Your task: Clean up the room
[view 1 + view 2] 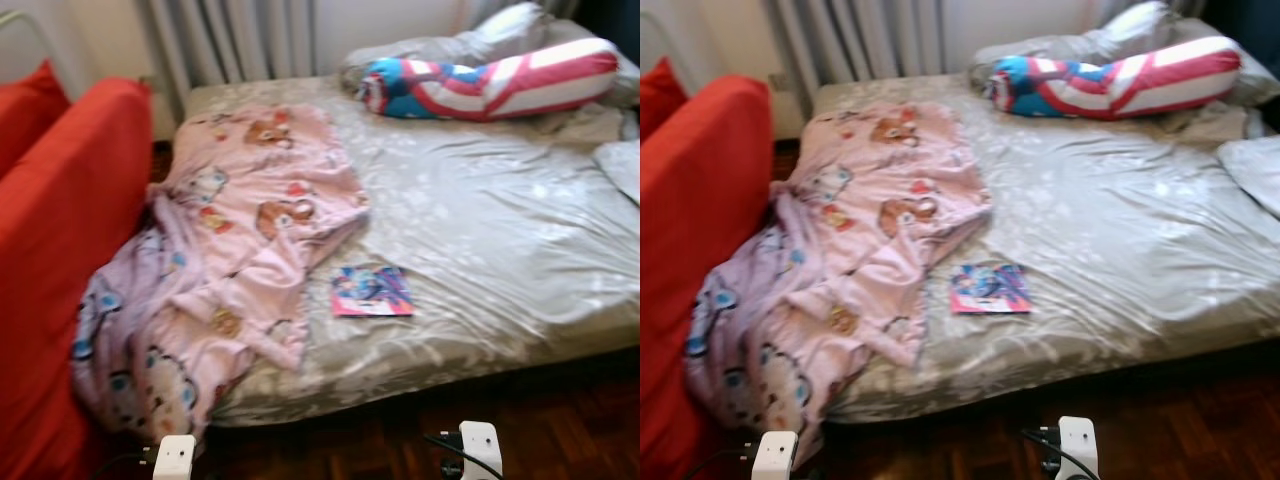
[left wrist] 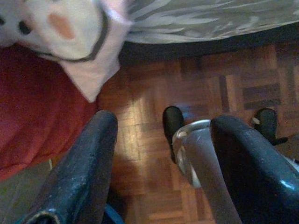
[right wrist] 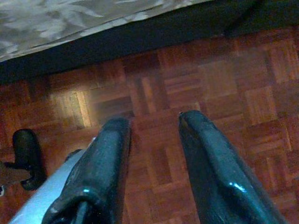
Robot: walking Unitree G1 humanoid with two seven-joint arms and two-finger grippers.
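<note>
A pink cartoon-print blanket (image 1: 240, 240) lies crumpled over the left side of the bed (image 1: 480, 220) and spills off its near left corner. A small colourful book (image 1: 371, 291) rests on the grey sheet near the bed's front edge. A red, white and blue bolster pillow (image 1: 490, 85) lies at the head. My left gripper (image 2: 161, 128) hangs open over the parquet floor (image 2: 196, 84), close to the blanket's hanging corner (image 2: 88, 70). My right gripper (image 3: 155, 122) hangs open above bare floor beside the bed's edge. Both wrists (image 1: 175, 457) show at the bottom of the head view.
A red sofa (image 1: 60, 250) stands against the bed's left side. Grey pillows (image 1: 460, 45) and a curtain (image 1: 240, 40) are at the back. Dark parquet floor (image 1: 560, 420) runs along the bed's front.
</note>
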